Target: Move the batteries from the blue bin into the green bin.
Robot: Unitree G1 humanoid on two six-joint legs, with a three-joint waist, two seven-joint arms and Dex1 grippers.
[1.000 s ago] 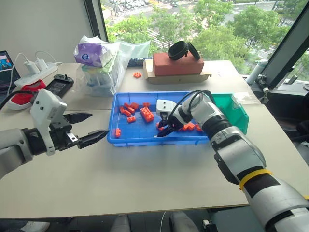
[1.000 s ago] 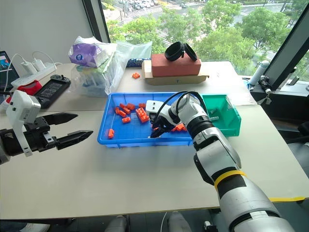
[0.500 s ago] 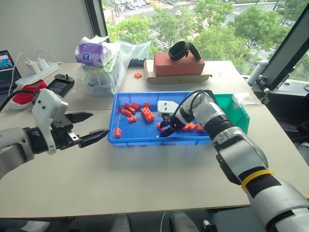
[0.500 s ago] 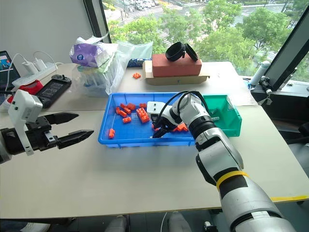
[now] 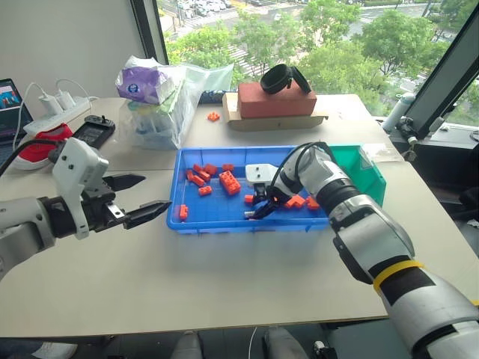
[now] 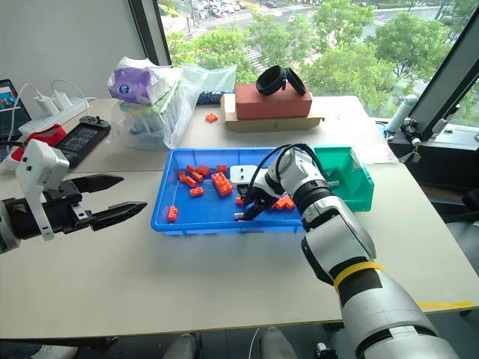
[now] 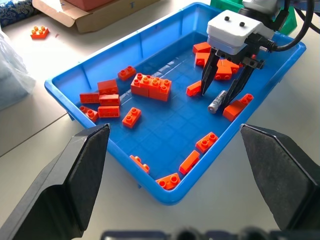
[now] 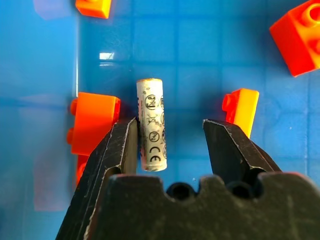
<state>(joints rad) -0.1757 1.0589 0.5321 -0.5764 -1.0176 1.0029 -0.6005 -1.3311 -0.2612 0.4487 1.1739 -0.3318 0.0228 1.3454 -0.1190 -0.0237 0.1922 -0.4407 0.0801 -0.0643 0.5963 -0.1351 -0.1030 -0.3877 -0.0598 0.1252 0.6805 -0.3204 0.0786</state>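
The blue bin [image 5: 224, 226] lies mid-table with orange bricks scattered in it. One silver-grey battery [image 8: 151, 124] rests on its floor near the front rim, and it also appears in the left wrist view as the battery [image 7: 217, 101]. My right gripper [image 5: 257, 210] reaches down into the bin and straddles that battery. One finger [image 8: 122, 145] lies against it, while a gap separates the battery from the other finger, so the gripper is open. The green bin [image 5: 368, 176] stands against the blue bin's right end. My left gripper [image 5: 147, 193] hovers open and empty over the table left of the blue bin.
Orange bricks [image 5: 229, 182] lie around the battery, one on each side of my right fingers. A cardboard tray holding a red block and a black item [image 5: 275, 101] stands behind the bins. Plastic bags [image 5: 157, 105] and a power strip [image 5: 52, 112] sit at the back left.
My right gripper's fingers have come down around the battery. The left arm has stayed where it was.
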